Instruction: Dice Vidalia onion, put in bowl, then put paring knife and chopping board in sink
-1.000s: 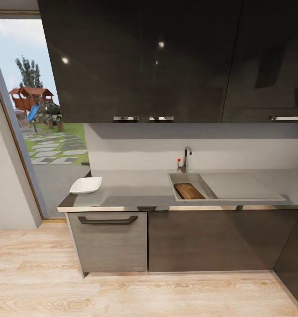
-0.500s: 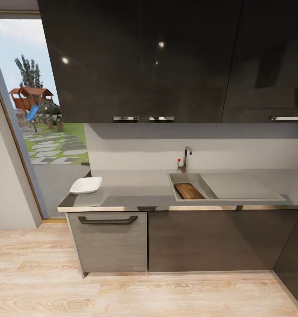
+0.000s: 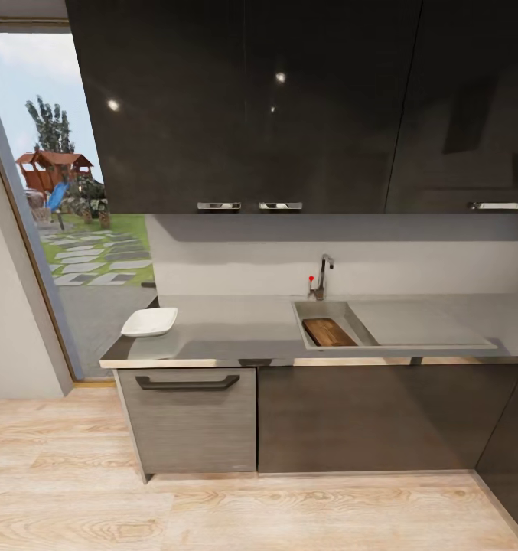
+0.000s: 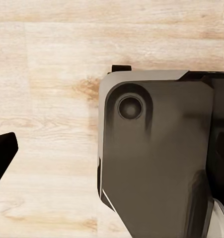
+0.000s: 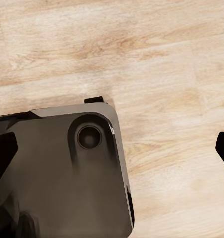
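From a distance, the head view takes in the grey countertop [image 3: 228, 330]. The steel sink [image 3: 298, 306] is set into it, with a chrome tap [image 3: 323, 274] behind. The brown chopping board [image 3: 329, 332] lies tilted inside the basin. The white bowl [image 3: 149, 322] stands at the counter's left end; its inside looks empty from here. The Vidalia onion, the diced onion and the paring knife are out of view. Both wrist views look down at the wooden floor and my dark base. My left gripper [image 4: 112, 158] and right gripper [image 5: 112, 148] are open and hold nothing, their dark fingertips at the picture edges.
Dark wall cabinets [image 3: 243, 107] hang over the counter. Below it are a drawer front with a black handle [image 3: 187, 382] and dark doors. A glass door [image 3: 67, 229] at the left looks onto a garden. Wooden floor [image 3: 213, 513] lies between me and the cabinets.
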Controlling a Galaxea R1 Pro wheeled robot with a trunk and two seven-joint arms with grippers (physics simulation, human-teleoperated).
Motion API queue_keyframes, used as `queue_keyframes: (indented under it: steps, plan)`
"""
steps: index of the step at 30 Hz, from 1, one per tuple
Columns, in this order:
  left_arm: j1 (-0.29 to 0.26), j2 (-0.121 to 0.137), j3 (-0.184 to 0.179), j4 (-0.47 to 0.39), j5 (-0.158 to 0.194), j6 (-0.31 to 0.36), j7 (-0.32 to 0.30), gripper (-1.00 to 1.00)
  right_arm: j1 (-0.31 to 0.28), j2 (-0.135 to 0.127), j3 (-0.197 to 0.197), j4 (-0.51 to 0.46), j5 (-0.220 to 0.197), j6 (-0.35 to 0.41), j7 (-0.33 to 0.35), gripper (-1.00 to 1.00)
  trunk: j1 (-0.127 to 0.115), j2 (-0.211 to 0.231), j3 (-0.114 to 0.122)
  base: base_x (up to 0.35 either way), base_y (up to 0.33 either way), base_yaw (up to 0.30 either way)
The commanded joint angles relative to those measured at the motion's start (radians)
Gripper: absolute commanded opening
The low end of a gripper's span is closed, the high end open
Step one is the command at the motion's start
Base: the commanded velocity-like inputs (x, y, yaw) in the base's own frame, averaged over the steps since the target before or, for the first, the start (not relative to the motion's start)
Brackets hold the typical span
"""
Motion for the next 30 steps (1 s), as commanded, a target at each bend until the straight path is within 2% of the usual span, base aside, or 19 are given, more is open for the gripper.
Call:
queue_keyframes:
  steps: [1,30]
  plan:
    - [-0.001,0.0,-0.009,0.002,0.01,-0.004,-0.001,1.0,0.0,0.0,-0.003,-0.002,-0.004,-0.002,0.001,1.0,0.0,-0.001,-0.001,0.0,0.0,0.0]
    - [-0.001,0.0,-0.009,0.002,0.01,-0.004,-0.001,1.0,0.001,0.0,-0.003,-0.002,-0.004,-0.002,0.001,1.0,0.0,-0.001,-0.001,0.0,0.0,0.0]
